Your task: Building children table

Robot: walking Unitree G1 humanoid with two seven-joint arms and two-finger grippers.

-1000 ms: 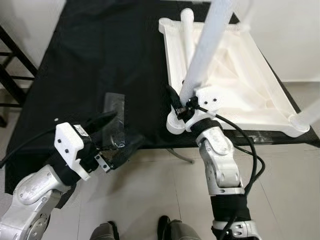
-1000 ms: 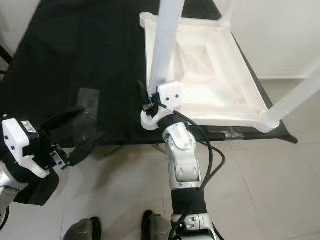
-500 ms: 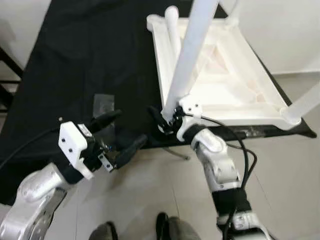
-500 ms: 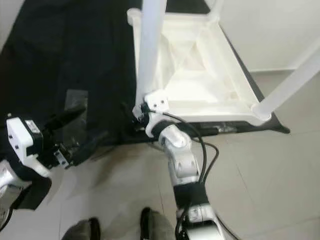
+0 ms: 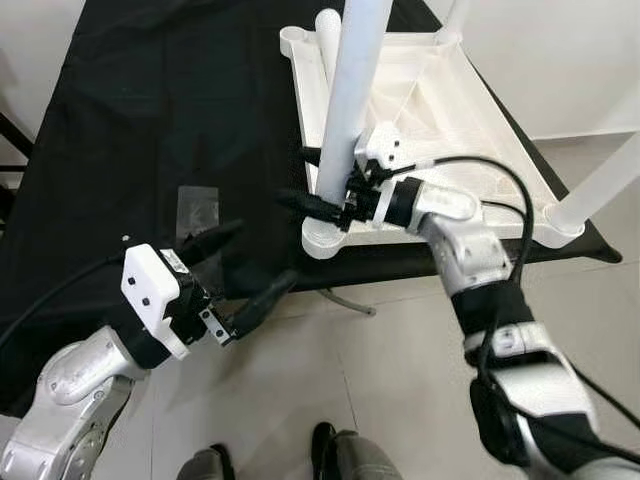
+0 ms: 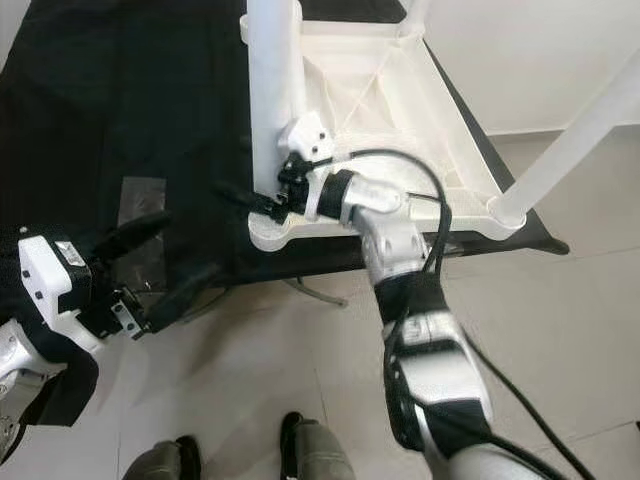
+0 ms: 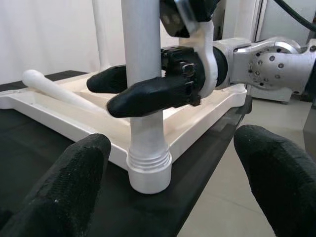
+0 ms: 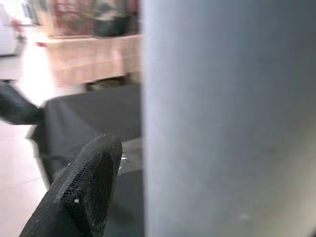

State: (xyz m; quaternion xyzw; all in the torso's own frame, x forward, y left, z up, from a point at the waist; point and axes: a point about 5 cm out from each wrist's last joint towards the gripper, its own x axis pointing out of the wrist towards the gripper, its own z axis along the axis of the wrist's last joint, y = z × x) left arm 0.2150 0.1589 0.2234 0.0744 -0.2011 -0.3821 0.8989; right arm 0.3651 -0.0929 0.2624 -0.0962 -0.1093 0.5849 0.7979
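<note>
right gripper [image 5: 318,203] is open around the near-left table leg [image 5: 345,110] just above its socket | left gripper [image 5: 245,270] is hovering near, fingers wide apart | upturned tabletop [image 5: 470,130] is lying on the black table [image 5: 150,120]

White table leg [image 5: 352,90], white upturned tabletop [image 5: 470,130] on a black-clothed counter [image 5: 150,120]; black-fingered right pincer [image 5: 312,185] and left pincer [image 5: 245,270] (silver arms), pale grey tiled floor [image 5: 380,400].
</note>
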